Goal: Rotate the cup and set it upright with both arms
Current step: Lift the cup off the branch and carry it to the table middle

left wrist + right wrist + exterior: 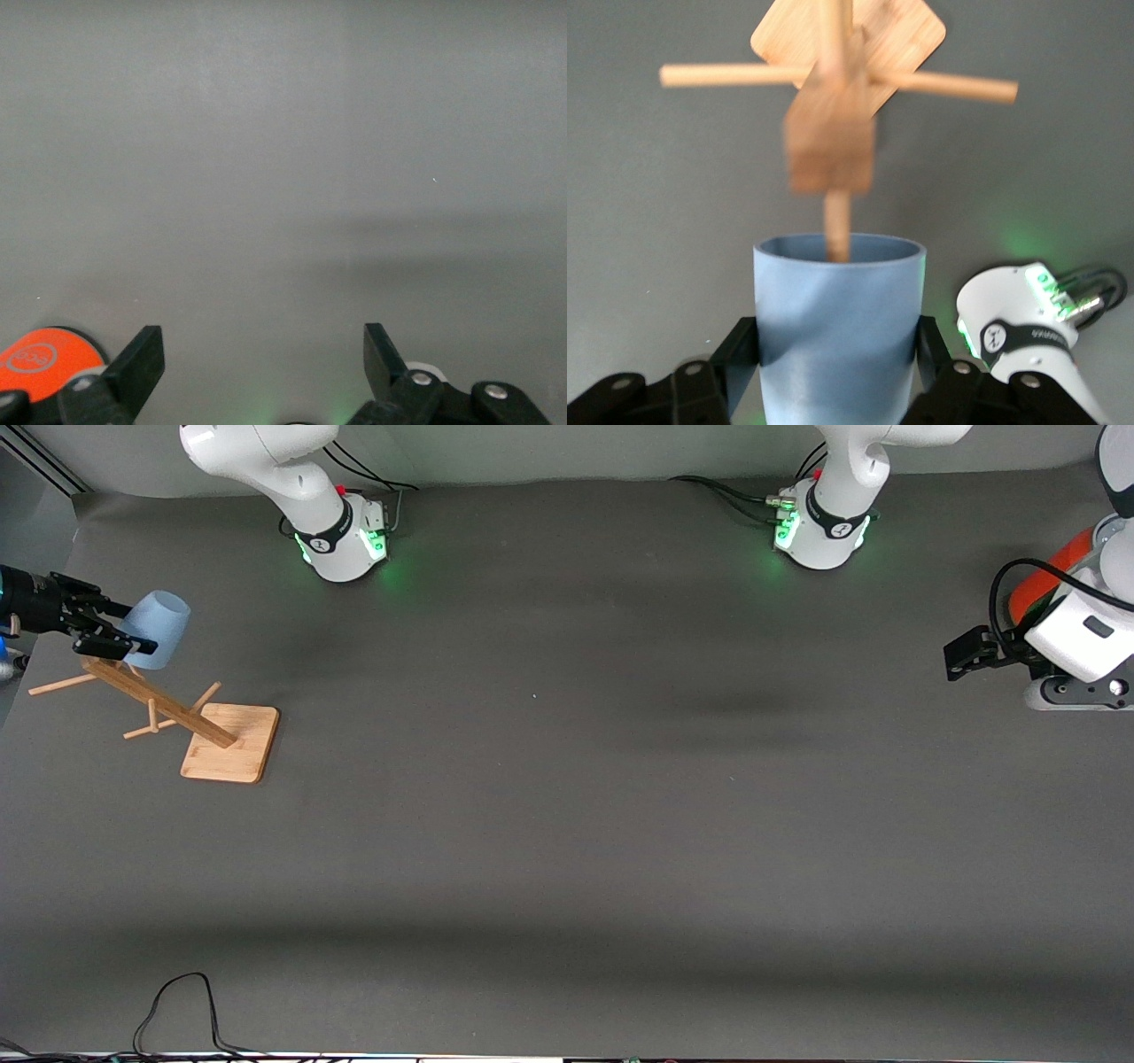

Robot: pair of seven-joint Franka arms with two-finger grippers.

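Note:
The pale blue cup [158, 631] is held in the air at the right arm's end of the table, over the top of a wooden peg rack [159, 701]. My right gripper [122, 629] is shut on the cup's sides. In the right wrist view the cup [837, 310] sits between the two black fingers [742, 347]. Its open rim faces the rack, and a peg tip [837, 226] reaches just into the rim. My left gripper [966, 654] waits at the left arm's end of the table. It is open and empty [263, 359] over bare mat.
The rack's square wooden base [232, 742] stands on the grey mat, with side pegs [60, 685] sticking out. A red-orange cylinder [1047, 574] shows beside the left arm; its orange end shows in the left wrist view [40, 359]. A black cable [177, 1005] lies at the table's near edge.

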